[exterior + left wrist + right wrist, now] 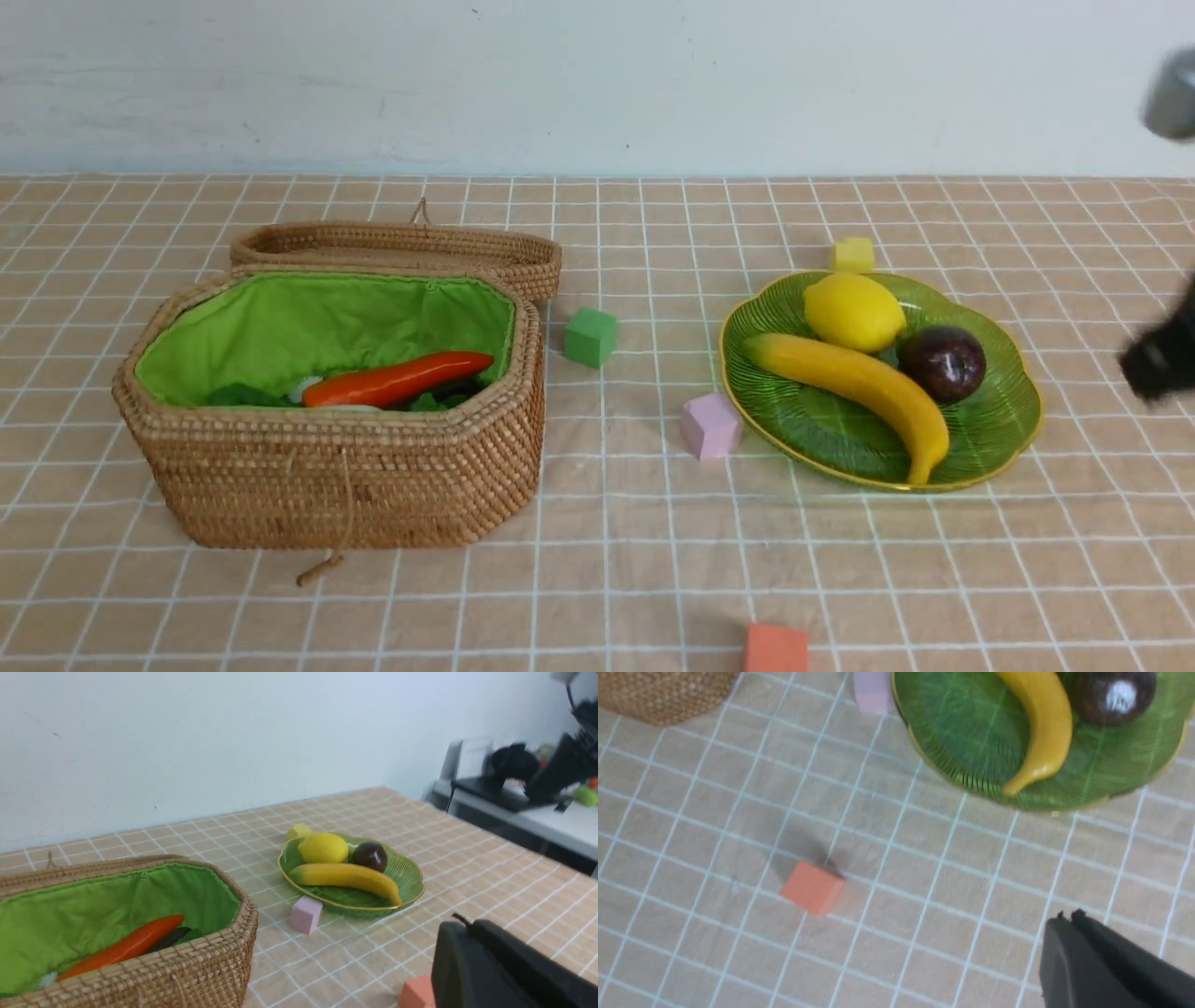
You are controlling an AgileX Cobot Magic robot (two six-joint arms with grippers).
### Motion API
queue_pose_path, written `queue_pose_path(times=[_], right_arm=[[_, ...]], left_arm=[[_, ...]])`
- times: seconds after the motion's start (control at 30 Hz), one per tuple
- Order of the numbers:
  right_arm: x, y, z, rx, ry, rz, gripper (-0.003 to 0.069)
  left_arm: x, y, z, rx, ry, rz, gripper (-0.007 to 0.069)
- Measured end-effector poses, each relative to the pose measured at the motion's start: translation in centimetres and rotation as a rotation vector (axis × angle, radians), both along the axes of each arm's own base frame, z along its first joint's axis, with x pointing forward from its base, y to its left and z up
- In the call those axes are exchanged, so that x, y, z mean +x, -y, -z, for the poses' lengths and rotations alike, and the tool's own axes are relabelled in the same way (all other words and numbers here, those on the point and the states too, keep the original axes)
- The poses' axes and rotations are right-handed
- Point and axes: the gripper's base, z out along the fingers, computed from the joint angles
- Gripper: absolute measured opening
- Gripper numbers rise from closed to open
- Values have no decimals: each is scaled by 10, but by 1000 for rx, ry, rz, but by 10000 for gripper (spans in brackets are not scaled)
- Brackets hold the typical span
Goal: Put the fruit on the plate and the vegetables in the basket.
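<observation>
Checked beige cloth covers the surface (616,569) below a pale wall. On its left side stands the basket (355,476), lid tipped back, with the red chili pepper lying on dark and green vegetables inside. To the right sits the plate (999,420) carrying banana (864,383), lemon (853,312) and mangosteen (941,363). Small foam cubes lie scattered around the plate. Each claw, left claw (465,921) and right claw (1069,917), has its fingers pressed together, holding nothing.
</observation>
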Motion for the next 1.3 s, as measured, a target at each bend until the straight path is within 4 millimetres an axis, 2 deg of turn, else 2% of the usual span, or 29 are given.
queue_pose_path(times=[0.1,0.17,0.2,0.33,0.47,0.57,0.8,1.03,1.17,1.27,1.3], right_arm=[[-44,7,15,39,-2,50,6],[-57,9,24,51,-14,68,7],[-77,12,30,74,4,89,8],[-119,18,51,146,58,161,11],[-140,23,64,220,163,227,14],[-140,24,69,258,227,256,18],[-137,24,78,276,218,283,31],[-136,27,78,244,233,291,36],[-130,30,81,234,326,306,18],[-129,35,96,262,511,352,-8],[-130,37,113,253,550,373,-8]], left_arm=[[-1,0,20,-37,4,9,-13],[1,3,28,-27,-8,11,-13],[4,5,36,-14,-23,12,-13],[8,10,55,15,-72,17,-13],[11,14,72,50,-115,17,-13],[13,15,84,79,-149,14,-13],[14,14,101,159,-238,-5,-13],[14,14,104,178,-258,-10,-13],[14,13,104,179,-260,-11,-13],[14,13,104,179,-260,-11,-13],[14,13,104,179,-260,-11,-13]])
